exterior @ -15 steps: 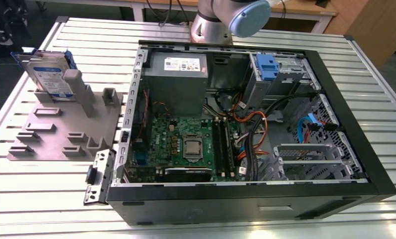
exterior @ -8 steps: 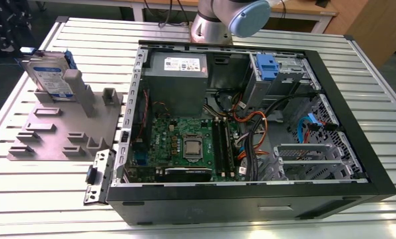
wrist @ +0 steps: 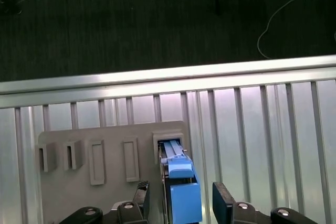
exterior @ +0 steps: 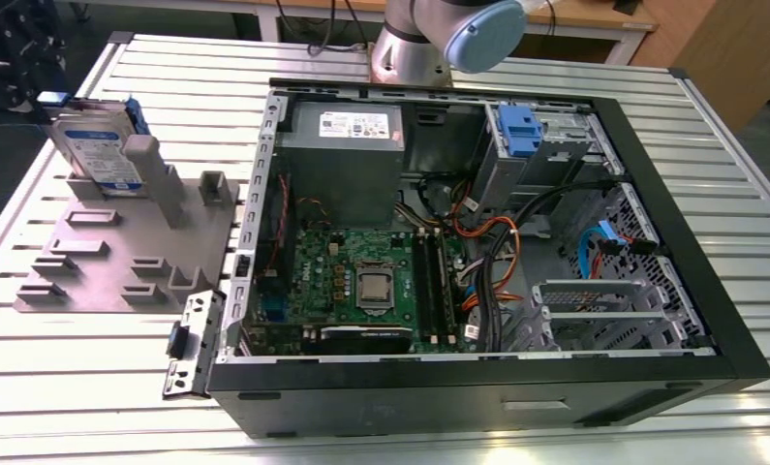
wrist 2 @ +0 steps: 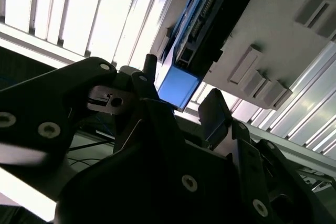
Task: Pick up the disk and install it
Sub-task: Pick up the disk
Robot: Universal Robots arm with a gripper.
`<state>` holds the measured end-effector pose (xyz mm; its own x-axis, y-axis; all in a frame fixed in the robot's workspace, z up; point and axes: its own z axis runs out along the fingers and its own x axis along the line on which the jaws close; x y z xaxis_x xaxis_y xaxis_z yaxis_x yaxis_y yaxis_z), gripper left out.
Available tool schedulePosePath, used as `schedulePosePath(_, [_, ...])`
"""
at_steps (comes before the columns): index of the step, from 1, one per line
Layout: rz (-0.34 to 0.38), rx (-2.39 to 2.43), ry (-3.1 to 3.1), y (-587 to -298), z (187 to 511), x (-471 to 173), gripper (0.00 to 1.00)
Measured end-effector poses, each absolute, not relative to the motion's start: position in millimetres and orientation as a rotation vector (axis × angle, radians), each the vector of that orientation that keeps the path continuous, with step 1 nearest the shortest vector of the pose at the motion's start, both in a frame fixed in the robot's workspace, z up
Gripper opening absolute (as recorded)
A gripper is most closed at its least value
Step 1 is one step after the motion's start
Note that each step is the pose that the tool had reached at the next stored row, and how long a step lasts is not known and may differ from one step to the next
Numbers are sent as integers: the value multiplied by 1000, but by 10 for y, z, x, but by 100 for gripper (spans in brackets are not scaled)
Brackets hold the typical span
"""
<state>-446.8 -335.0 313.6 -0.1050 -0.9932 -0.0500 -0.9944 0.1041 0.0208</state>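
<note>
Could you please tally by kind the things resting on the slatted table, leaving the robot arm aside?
disk: 1
grey holder plate: 1
open computer case: 1
Total: 3

**No Print Legible**

The disk point(exterior: 95, 145) carried a white-and-blue label, and the power-supply box point(exterior: 343, 174) inside the computer case point(exterior: 488, 392) bore a white sticker point(exterior: 354, 124). The print on both was too small to make out, and no other writing could be read.
</note>
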Motion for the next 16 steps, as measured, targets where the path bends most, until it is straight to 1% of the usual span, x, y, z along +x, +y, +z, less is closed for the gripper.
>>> schedulePosePath(1, [76,-2086,2317,-3350,3118,-4469,57])
schedulePosePath(2, [76,-2085,2317,-3349,3100,-4469,51])
schedulePosePath(4, [76,-2085,2317,-3349,3062,-4469,51])
schedulePosePath(5, [76,-2085,2317,-3349,3045,-4469,45])
schedulePosePath(16, [76,-2086,2318,-3349,2992,-4469,45])
